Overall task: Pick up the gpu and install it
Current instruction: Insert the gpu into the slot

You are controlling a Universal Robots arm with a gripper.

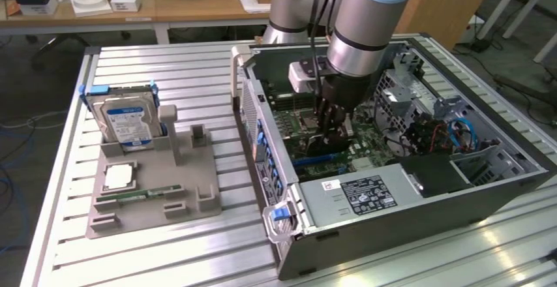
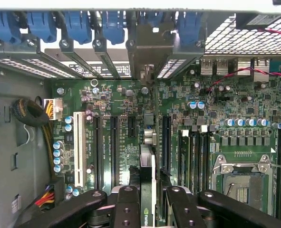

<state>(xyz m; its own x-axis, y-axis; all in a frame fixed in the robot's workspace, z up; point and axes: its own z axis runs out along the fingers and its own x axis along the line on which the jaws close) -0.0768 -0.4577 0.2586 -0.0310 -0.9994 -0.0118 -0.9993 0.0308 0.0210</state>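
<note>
My gripper point(image 1: 330, 125) reaches down into the open computer case point(image 1: 487, 182), shut on the gpu point(image 1: 320, 145). The gpu is a thin black card held upright on edge over the green motherboard point(image 1: 291, 111). In the wrist view the gpu point(image 2: 147, 164) runs edge-on between my black fingers point(image 2: 126, 206), with a small green logo near my gripper point(image 2: 151, 199). Its metal end bracket point(image 2: 145, 52) lines up with a rear slot opening among the blue latches point(image 2: 114, 23). It hangs over the long expansion slots point(image 2: 114, 149). I cannot tell whether it touches a slot.
A grey fixture point(image 1: 195, 199) on the slatted table holds a blue-labelled hard drive point(image 1: 129, 120), a green memory stick point(image 1: 139, 196) and a silver processor point(image 1: 119, 176). Inside the case are the power supply point(image 1: 361, 192), cables point(image 1: 457, 134) and an open processor socket point(image 2: 240, 183).
</note>
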